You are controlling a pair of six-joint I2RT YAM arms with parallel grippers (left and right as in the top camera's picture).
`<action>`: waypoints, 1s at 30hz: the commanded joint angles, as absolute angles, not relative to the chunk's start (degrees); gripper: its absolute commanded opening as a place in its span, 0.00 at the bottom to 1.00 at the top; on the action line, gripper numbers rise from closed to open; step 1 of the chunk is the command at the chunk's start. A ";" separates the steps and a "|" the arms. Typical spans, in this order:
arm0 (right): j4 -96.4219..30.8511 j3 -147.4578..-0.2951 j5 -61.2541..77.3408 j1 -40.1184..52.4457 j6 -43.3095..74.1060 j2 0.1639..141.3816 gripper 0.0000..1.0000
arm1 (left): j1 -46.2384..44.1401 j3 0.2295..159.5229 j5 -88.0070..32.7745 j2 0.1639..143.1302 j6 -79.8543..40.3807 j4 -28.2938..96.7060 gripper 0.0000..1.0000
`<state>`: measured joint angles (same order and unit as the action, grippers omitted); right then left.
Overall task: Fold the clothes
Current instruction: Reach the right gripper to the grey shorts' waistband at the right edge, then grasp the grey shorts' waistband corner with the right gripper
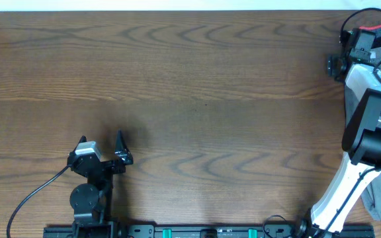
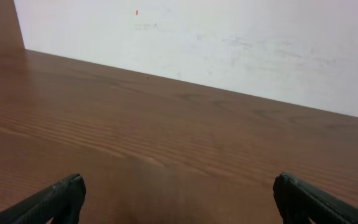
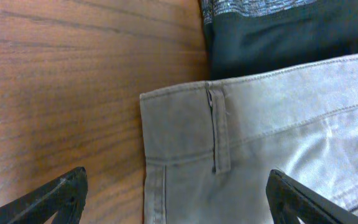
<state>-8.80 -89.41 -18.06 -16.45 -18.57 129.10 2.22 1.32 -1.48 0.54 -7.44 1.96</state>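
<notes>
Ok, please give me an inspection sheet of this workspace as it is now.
Surface: brown wooden table.
Job's things: grey-green shorts lying flat, waistband and belt loop showing.
Clutter: dark garment beside the waistband.
Grippers: left pincer open, empty, over bare wood; right pincer open above the shorts, holding nothing.
Cables: black cable at the left arm; black cable loop at the right arm.
Surroundings: white wall behind the table.
</notes>
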 commanded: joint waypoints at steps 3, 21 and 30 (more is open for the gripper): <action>-7.86 -90.19 -19.53 -17.43 -19.79 132.53 0.89 | 2.46 0.23 -0.58 0.23 -7.09 4.03 0.98; -5.28 -90.19 -19.05 -19.81 -19.73 135.15 0.65 | 2.46 0.23 -0.58 0.23 -7.09 4.03 0.98; -4.51 -90.19 -17.78 -19.81 -13.10 135.13 0.07 | 2.46 0.23 -0.58 0.23 -7.09 4.03 0.98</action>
